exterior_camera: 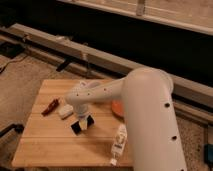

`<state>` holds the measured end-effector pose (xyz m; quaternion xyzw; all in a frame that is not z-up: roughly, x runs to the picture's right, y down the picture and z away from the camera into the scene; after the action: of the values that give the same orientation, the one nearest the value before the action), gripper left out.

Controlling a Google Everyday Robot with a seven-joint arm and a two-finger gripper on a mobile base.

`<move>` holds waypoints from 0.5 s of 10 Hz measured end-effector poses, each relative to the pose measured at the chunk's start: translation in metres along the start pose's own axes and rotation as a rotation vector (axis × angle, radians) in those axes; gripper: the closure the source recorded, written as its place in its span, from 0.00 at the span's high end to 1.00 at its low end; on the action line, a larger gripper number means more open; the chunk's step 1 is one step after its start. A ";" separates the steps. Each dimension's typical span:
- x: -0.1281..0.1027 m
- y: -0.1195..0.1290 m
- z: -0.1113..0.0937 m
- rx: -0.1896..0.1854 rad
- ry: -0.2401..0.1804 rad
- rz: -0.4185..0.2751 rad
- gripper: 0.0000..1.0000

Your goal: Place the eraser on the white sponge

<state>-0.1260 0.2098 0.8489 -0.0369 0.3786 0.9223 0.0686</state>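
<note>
The black eraser [76, 127] sits between the fingers of my gripper [83, 123], low over the middle of the wooden table [45, 147]. The gripper points down and is shut on it. The off-white sponge [65, 112] lies on the table just up and left of the gripper, apart from the eraser. My white arm [145, 105] reaches in from the right and hides the table behind it.
A slim red-and-dark pen-like object [50, 106] lies left of the sponge. A white labelled bottle [118, 142] lies near the front right edge. An orange object [117, 108] shows partly behind the arm. Metal rails run behind the table.
</note>
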 end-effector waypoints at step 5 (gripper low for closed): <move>0.013 0.020 -0.035 -0.033 -0.009 0.011 0.11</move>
<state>-0.1417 0.1726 0.8367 -0.0317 0.3630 0.9290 0.0648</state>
